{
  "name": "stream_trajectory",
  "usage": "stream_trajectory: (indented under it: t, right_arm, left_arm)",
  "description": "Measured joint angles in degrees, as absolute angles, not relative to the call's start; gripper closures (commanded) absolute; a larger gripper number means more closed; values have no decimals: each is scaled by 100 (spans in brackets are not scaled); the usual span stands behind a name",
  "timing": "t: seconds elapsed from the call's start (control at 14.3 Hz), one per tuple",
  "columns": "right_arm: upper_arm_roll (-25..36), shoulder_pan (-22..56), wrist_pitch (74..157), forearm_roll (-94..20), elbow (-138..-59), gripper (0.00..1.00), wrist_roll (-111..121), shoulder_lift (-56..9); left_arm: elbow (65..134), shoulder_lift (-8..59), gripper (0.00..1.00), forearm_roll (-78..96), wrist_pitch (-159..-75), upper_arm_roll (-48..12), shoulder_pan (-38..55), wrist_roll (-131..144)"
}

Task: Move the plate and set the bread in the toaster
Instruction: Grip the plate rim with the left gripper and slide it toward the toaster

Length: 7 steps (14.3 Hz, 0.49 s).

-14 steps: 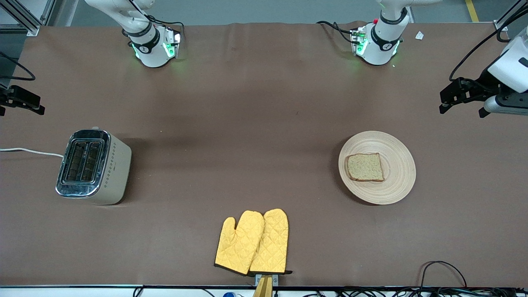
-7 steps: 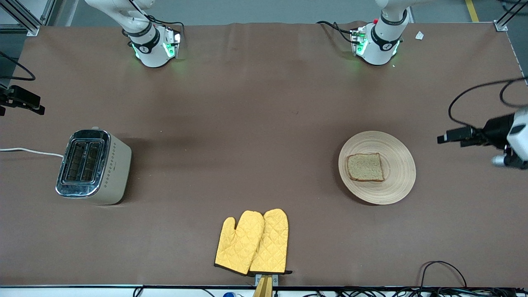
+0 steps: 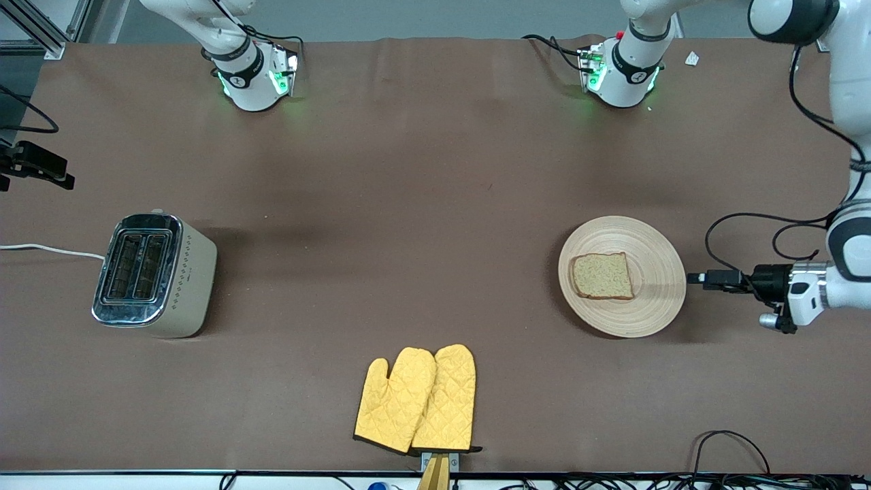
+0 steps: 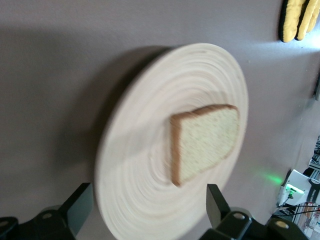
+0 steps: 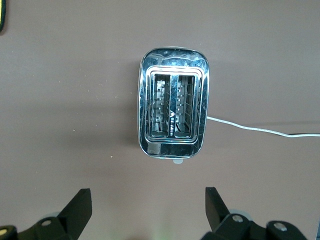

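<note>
Plate (image 3: pixel 646 306) flat on the surface, bread (image 3: pixel 603 275) on it, well apart from toaster (image 3: pixel 155 275) toward left arm's end. Left tool (image 3: pixel 695 278) low, just beside plate's rim, fingers spread wide, aimed edge-on. Right tool (image 5: pixel 145 210) waiting wide above toaster.

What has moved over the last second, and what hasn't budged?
The left gripper swung down from higher up at the left arm's end of the table to sit low beside the plate, fingers open, holding nothing. The bread, toaster, mitts and right gripper stayed put.
</note>
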<state>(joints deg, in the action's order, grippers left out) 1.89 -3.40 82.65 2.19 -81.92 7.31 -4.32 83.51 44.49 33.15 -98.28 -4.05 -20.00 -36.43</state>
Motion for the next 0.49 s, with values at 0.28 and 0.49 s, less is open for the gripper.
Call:
stream_trajectory:
  t: [0.28, 0.49]
  right_arm:
    - [190, -341, 8265, 219, -8192, 0, 729, -432]
    - [190, -341, 8265, 216, -8192, 0, 729, -432]
  left_arm:
    - [8253, 4855, 46, 3580, -9874, -409, -2010, -4096]
    - [8250, 4921, 86, 3607, -9874, -410, -2012, -4515]
